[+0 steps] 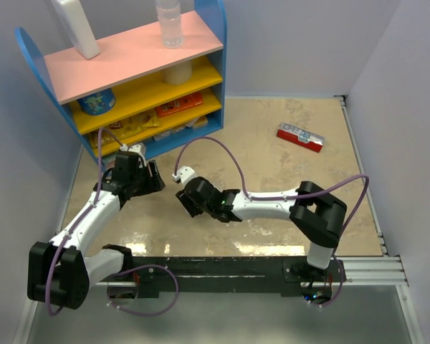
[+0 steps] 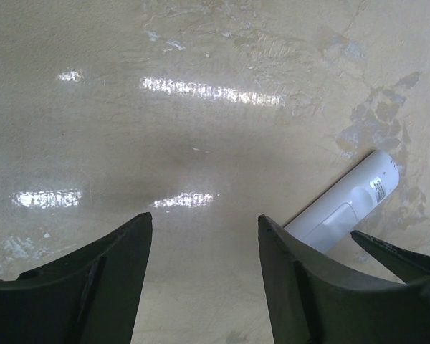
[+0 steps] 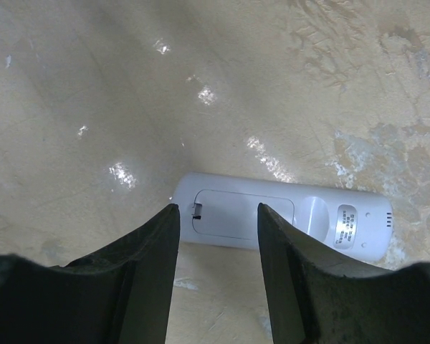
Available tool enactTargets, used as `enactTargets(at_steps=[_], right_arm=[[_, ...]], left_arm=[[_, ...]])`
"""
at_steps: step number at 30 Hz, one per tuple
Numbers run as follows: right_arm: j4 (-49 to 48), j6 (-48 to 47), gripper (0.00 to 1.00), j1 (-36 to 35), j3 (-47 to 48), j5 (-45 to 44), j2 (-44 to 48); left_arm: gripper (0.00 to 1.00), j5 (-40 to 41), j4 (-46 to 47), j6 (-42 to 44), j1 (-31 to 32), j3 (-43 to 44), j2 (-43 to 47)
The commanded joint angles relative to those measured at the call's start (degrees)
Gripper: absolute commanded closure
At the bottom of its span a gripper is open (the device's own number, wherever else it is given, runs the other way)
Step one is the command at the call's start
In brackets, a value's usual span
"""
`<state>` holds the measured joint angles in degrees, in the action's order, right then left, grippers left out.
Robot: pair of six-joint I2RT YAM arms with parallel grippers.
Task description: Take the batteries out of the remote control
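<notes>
The remote control is a slim white bar lying flat on the beige table with its back up. Its battery cover is shut, with the small latch at the left end. The batteries are out of view. My right gripper is open; its tips stand over the remote's left part, with nothing between them. My left gripper is open over bare table, and the remote lies outside its right finger. In the top view both grippers meet at mid-table, and the remote is hidden there.
A blue shelf unit with pink and yellow boards stands at the back left, close behind the left arm. A red-and-white flat box lies at the back right. Grey walls close in the table on both sides.
</notes>
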<state>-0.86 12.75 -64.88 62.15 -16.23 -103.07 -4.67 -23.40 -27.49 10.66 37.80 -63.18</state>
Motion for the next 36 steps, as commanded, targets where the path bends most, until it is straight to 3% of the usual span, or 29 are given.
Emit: enactTargets(at_steps=[1,36], right_arm=[[-1.16,-1.42,0.50,-0.42,2.71,-2.23,-0.73],[0.69,-2.38,0.53,-2.53,4.56,-7.50,-4.16]], left_arm=[[0.35,0.62,0.64,-0.90,0.24,0.87,-0.10],[0.36,1.15,0.64,-0.55,0.33,1.05,-0.37]])
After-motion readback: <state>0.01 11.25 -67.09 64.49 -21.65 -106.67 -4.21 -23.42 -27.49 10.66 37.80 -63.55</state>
